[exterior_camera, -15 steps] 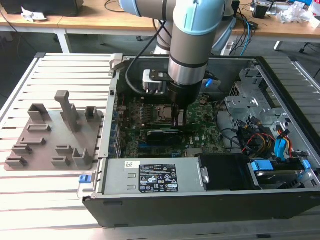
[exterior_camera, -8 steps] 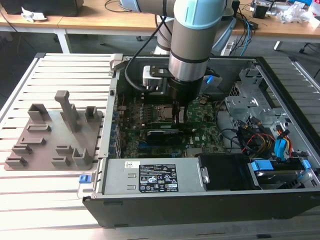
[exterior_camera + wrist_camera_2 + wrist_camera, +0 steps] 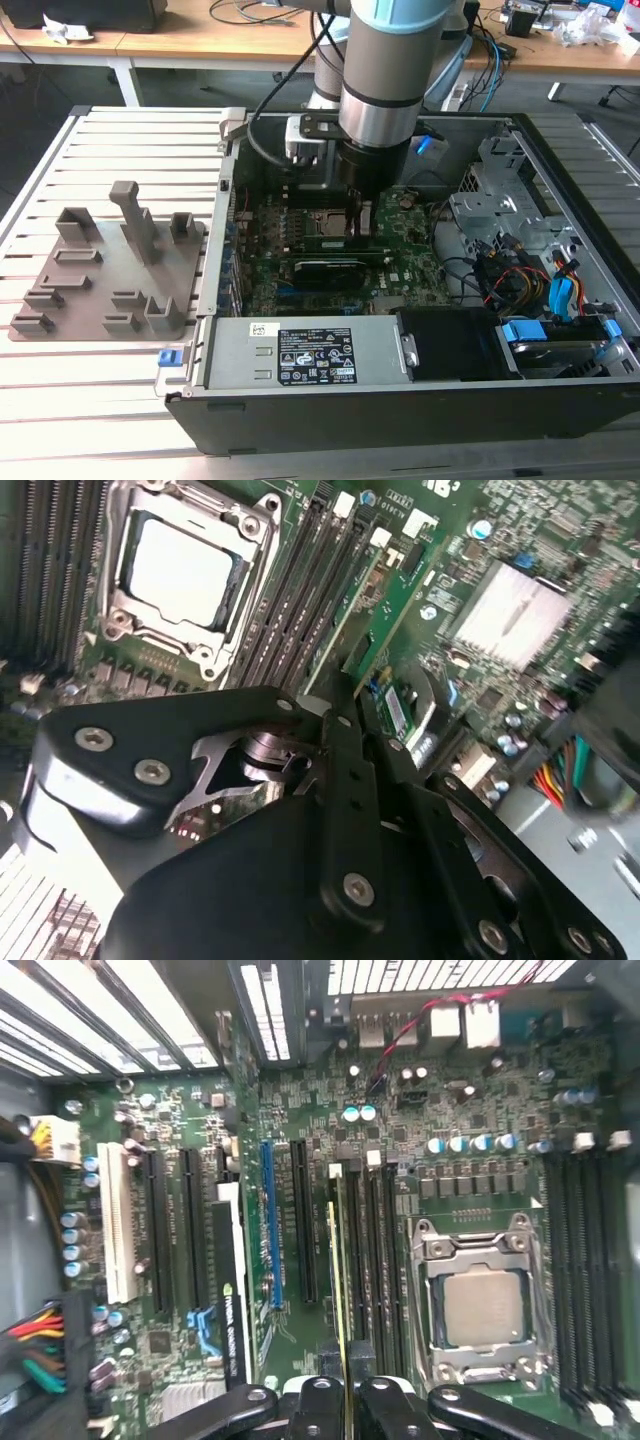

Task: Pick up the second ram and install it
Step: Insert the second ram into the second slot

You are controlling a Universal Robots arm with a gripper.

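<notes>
First wrist view: the pincer (image 3: pixel 343 1400) is clamped on the second ram (image 3: pixel 338 1290), its long edge running straight ahead along the memory slots (image 3: pixel 375 1260).

This is a robotics lab or electronics workshop. An opened black desktop computer case (image 3: pixel 420 300) lies on a bench of ribbed aluminium slats (image 3: pixel 120 390) in the middle of the exterior view, its green motherboard (image 3: pixel 400 250) bared. A grey plastic fixture plate with upright blocks (image 3: pixel 105 270) sits at left. Along the upper edge, wooden desks (image 3: pixel 230 40) carry tangled cables (image 3: pixel 250 12).
</notes>
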